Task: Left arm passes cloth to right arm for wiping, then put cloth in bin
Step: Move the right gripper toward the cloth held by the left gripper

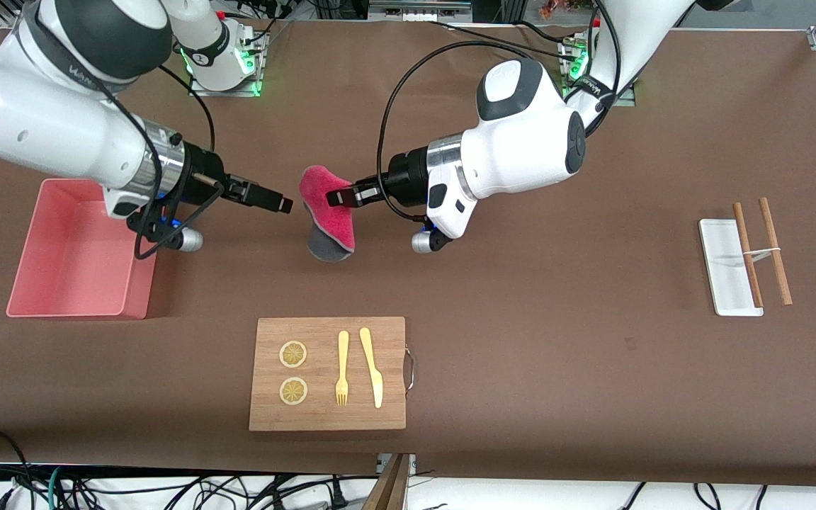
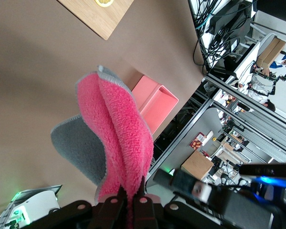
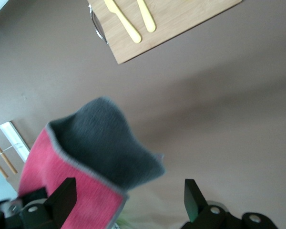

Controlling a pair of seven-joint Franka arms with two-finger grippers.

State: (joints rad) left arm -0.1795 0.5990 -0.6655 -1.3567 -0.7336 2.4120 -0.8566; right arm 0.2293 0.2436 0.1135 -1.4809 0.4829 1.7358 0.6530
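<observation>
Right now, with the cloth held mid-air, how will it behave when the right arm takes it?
Likely floppy: the cloth folds and droops below the left gripper. Probably light, since one pinch holds it. The open right gripper may catch only a loose fold.

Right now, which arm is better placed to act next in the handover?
Right. Its right gripper is open, level with the cloth and just short of it, while the left gripper is shut on the cloth above bare table.
</observation>
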